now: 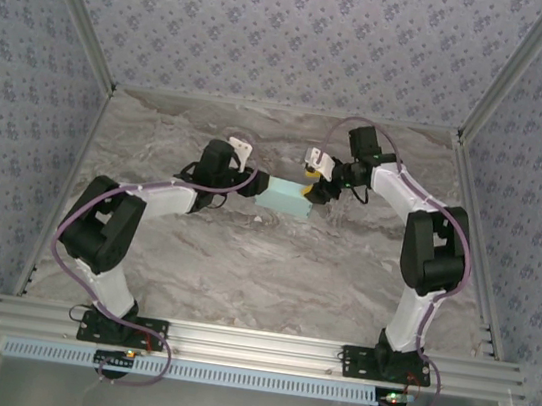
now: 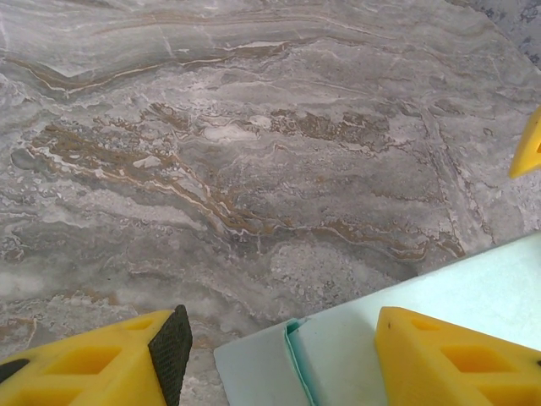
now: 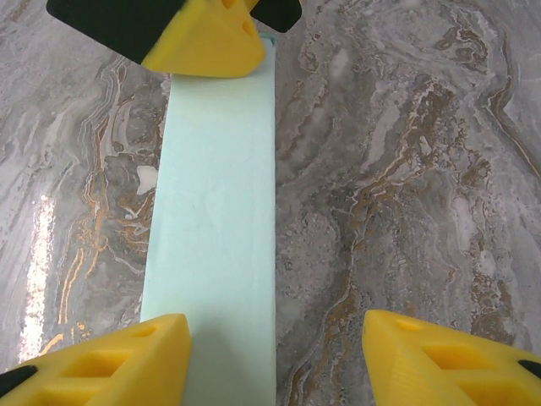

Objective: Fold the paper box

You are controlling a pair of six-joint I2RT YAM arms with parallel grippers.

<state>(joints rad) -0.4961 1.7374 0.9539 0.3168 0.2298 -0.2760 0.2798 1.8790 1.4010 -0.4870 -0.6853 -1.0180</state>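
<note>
light: bright, even | shadows: soft | glare: streak on table (image 3: 38, 254) | focus: sharp

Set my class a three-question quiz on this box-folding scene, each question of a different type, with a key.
1. True or false: the paper box lies on the marble table between the left gripper and the right gripper.
2. Multiple choice: in the right wrist view, the right gripper's jaws are A) clamped shut on the box; B) apart, one finger by the box and the other over bare table; C) shut above a cup.
3. Fill in: the fingers of both grippers are coloured ____.
Key: 1 true; 2 B; 3 yellow.
</note>
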